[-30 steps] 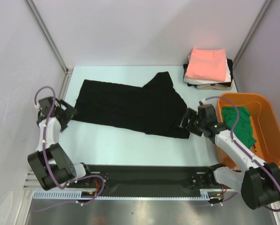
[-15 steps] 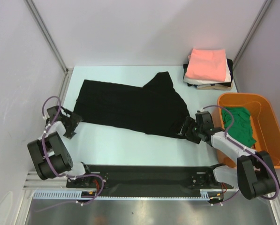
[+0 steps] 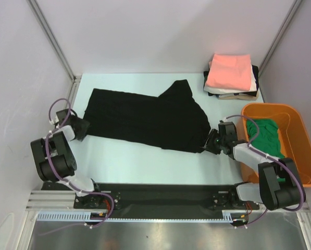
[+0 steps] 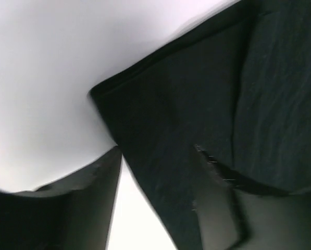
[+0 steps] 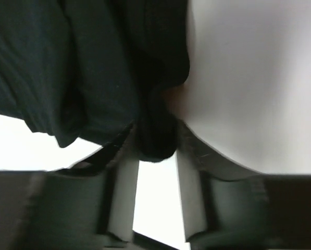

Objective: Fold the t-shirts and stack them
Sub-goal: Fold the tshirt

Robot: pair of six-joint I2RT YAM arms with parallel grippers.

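Black t-shirt (image 3: 145, 117) lies spread flat on the tabletop (image 3: 145, 162), mid-field, long axis running L to R, with one sleeve sticking up toward the back wall. My left hand (image 3: 78, 128) is down low at the shirt's near-left corner. On the left wrist cam the fingers (image 4: 87, 198) sit well apart, w/ the hem corner running into the gap btwn them, so it's wide and not clamped. My right hand (image 3: 211, 142) is at the near-right corner, also low on the tabletop. On the right wrist cam the fingers (image 5: 123, 182) are narrow, w/ a bunched fold of black cloth btwn the tips, still closing, so it's not holding the shirt yet. Back-right corner has the folded stack (image 3: 238, 92), salmon-pink t-shirt (image 3: 228, 71) on top, well apart from the black one. Orange tub (image 3: 267, 107) sits at the right edge, just beside my right arm, w/ the green t-shirt (image 3: 265, 136) crumpled inside it.
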